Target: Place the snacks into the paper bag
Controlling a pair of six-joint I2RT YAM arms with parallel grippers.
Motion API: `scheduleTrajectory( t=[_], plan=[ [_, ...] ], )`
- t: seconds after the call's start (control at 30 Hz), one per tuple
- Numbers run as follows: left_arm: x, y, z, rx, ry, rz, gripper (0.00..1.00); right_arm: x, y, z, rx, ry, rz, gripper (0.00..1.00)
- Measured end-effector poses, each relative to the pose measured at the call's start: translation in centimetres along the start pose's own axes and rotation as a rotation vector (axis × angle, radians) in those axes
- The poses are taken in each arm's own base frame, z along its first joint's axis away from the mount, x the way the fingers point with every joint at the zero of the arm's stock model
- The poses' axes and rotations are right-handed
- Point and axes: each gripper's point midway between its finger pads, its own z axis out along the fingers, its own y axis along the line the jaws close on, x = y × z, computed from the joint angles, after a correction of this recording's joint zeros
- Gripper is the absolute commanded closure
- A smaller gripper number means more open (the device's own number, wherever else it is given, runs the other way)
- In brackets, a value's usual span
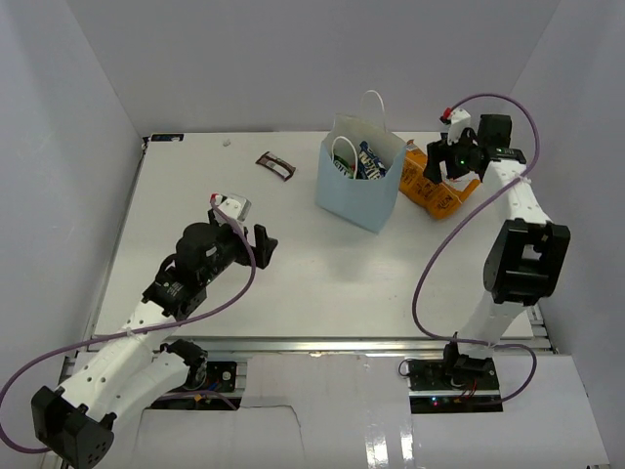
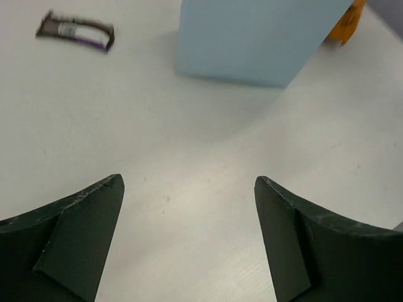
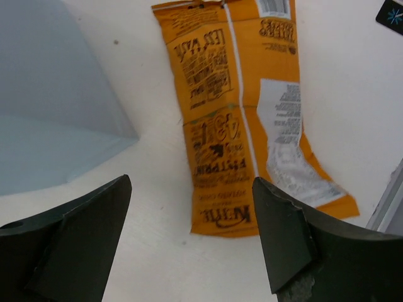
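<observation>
The left gripper (image 2: 189,182) is held empty, jaws apart, over the table (image 1: 322,278). Beyond it, one paper bag (image 1: 356,191) is stood upright, with two packets (image 1: 371,159) seen inside. One dark brown bar (image 1: 275,164) is laid to its left. One large orange bag (image 3: 239,113) is laid flat at its right, beneath the right gripper (image 3: 192,182), which is spread wide and holds nothing.

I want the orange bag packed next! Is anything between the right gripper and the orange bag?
Nothing visible is. The right gripper hangs open straight over the orange bag, which lies flat beside the paper bag. Only air shows between the fingers and the packet.
</observation>
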Motion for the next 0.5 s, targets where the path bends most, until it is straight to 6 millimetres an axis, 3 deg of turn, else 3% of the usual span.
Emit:
scheduleTrajectory(
  t=[0.07,0.1,0.27,0.5],
  plan=[
    [3.1,0.5,-0.1,-0.012,0.083,0.007,0.05,-0.4,-1.4,2.2,-0.007,0.022,0.000,0.17],
    [3.7,0.5,-0.1,-0.006,0.098,0.010,0.05,-0.4,-2.1,3.3,-0.011,0.034,0.000,0.17],
    [3.4,0.2,0.0,0.013,0.093,0.025,0.05,-0.3,-4.2,8.5,-0.016,0.088,-0.008,0.17],
    [2.7,0.5,-0.5,-0.004,0.063,0.038,0.04,1.3,-4.1,14.1,0.004,0.173,-0.045,0.20]
  ],
)
